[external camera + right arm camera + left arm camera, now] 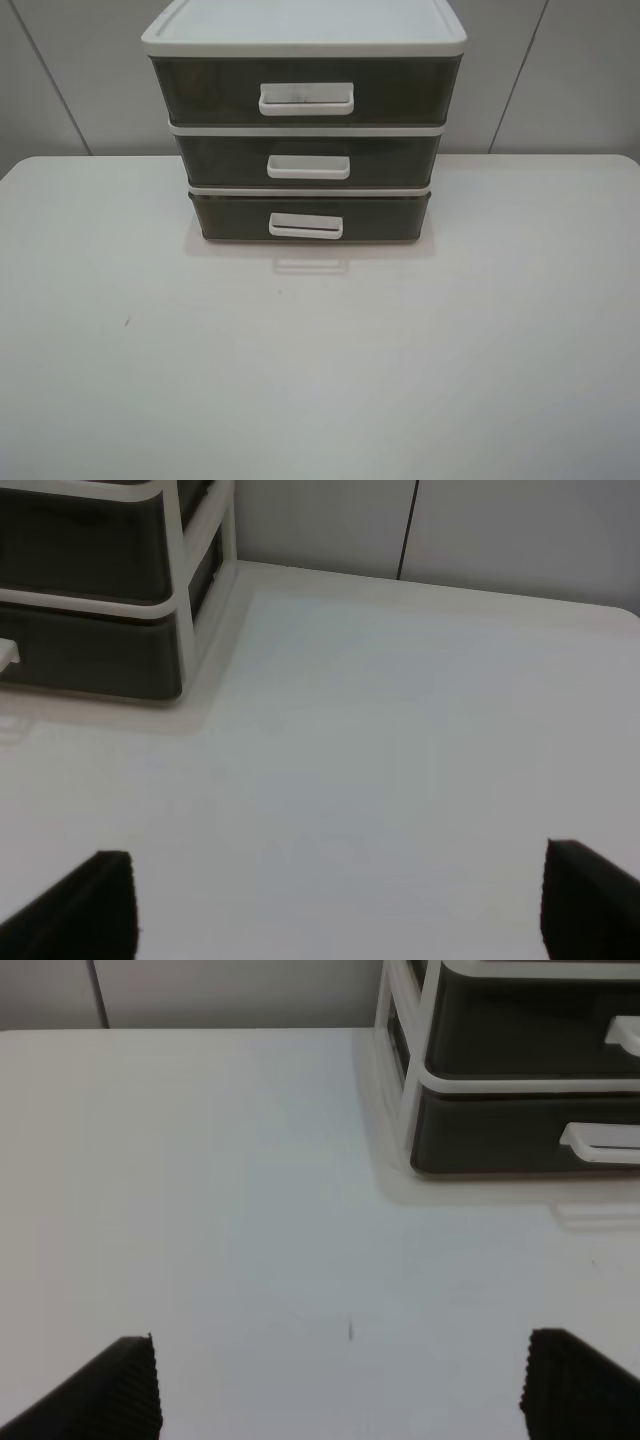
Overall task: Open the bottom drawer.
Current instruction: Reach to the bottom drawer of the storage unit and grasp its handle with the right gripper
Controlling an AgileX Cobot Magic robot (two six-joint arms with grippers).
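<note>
The bottom drawer [310,217] is the lowest of three smoky-brown drawers in a white-framed unit at the back middle of the table. It is shut, flush with the frame, and has a white loop handle [305,226]. It also shows in the left wrist view [500,1135] and the right wrist view [90,655]. My left gripper [340,1385] is open and empty over the bare table, well in front and to the left of the unit. My right gripper [335,905] is open and empty, well in front and to the right. Neither arm shows in the exterior high view.
The middle drawer [308,160] and the taller top drawer [305,92] sit above, both shut, under a white lid [300,25]. The white table [320,360] has a small dark speck [126,322] at the left. A grey panelled wall stands behind.
</note>
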